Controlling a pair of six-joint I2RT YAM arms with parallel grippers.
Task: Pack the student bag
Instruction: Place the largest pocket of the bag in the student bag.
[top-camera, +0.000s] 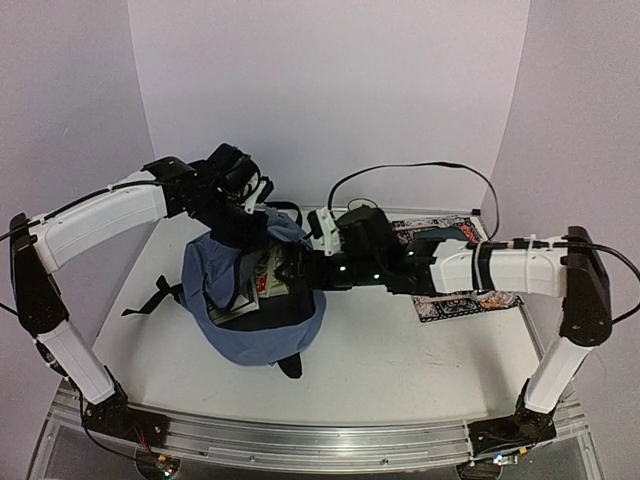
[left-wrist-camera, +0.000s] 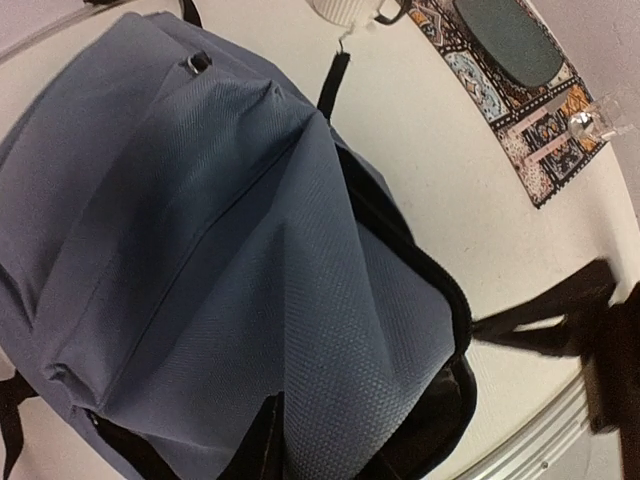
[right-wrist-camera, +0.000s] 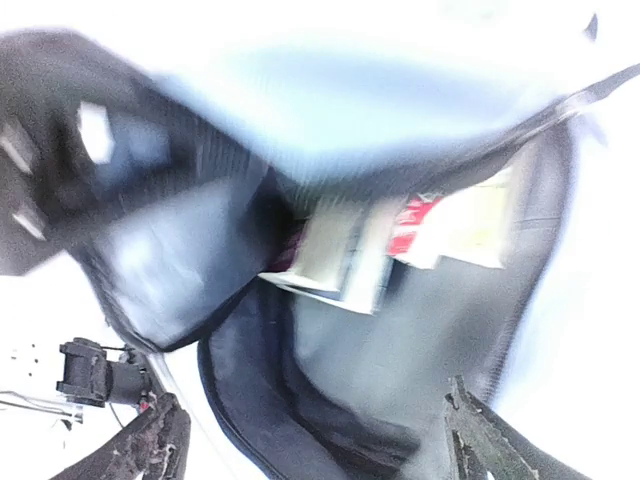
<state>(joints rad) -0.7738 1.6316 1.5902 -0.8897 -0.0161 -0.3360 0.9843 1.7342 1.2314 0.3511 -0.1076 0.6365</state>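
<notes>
The slate-blue student bag (top-camera: 262, 325) lies on the left part of the table with its mouth open toward the front. My left gripper (top-camera: 250, 207) is shut on a fold of its upper fabric and holds it lifted; in the left wrist view the fold (left-wrist-camera: 330, 330) runs down between my dark fingers (left-wrist-camera: 250, 450). My right gripper (top-camera: 300, 268) is at the bag's mouth. In the blurred right wrist view its fingers (right-wrist-camera: 150, 445) stand wide apart and empty over the grey lining (right-wrist-camera: 400, 350). Books or papers (right-wrist-camera: 370, 250) lie inside the bag.
A patterned mat (top-camera: 445, 305) lies right of the bag under my right arm; it also shows in the left wrist view (left-wrist-camera: 520, 110) with a dark oval item (left-wrist-camera: 505, 40) on it. A white cup-like object (left-wrist-camera: 345, 10) stands nearby. A black cable (top-camera: 420, 168) loops behind.
</notes>
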